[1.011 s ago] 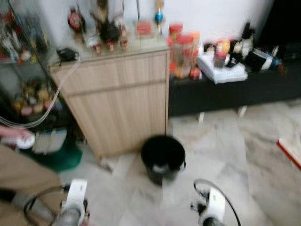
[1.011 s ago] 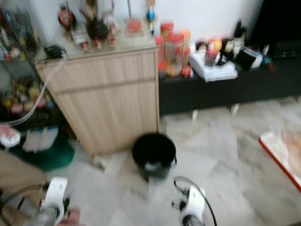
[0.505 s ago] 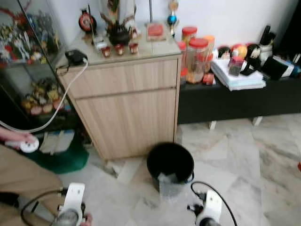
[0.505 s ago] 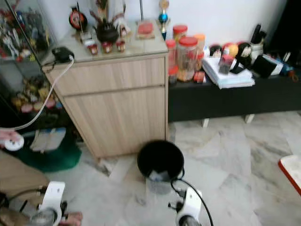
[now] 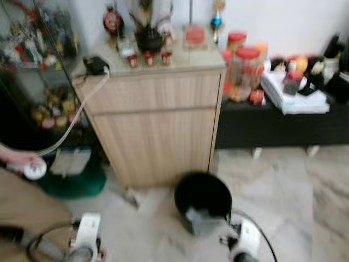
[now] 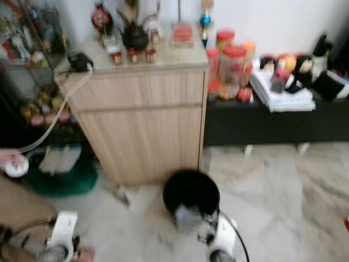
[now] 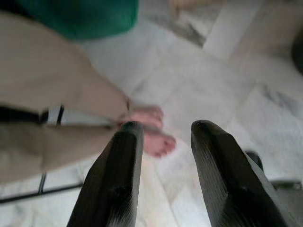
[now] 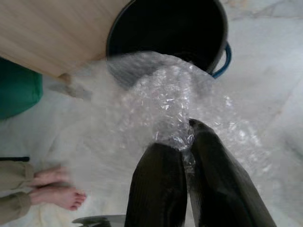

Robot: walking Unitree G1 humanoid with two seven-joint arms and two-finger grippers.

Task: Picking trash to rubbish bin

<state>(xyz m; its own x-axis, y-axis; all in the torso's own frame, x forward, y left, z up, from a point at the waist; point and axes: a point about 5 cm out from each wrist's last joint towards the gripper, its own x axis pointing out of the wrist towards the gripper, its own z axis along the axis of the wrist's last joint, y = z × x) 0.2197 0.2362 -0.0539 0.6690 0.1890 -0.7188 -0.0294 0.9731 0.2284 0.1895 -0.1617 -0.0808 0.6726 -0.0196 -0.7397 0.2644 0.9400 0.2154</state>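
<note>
A black round bin point(image 5: 203, 196) stands on the marble floor in front of a wooden cabinet point(image 5: 155, 117). My right gripper point(image 8: 185, 142) is shut on a sheet of clear bubble wrap point(image 8: 163, 101), which hangs just before the bin's near rim point(image 8: 215, 47); the wrap also shows against the bin point(image 6: 188, 217). At the lower left my left gripper point(image 7: 163, 137) hangs open with nothing between its fingers, pointing down at the floor.
A person stands at my left, with beige trousers point(image 7: 52, 109) and bare feet point(image 7: 154, 137) close to the left gripper. A green bag point(image 5: 73, 183) lies beside the cabinet. A low black bench point(image 5: 283, 117) with jars and papers runs to the right. Marble floor point(image 5: 305, 202) lies open on the right.
The camera has shifted and the picture has blurred. The bin now sits closer to my right arm, and the bubble wrap overlaps its near rim.
</note>
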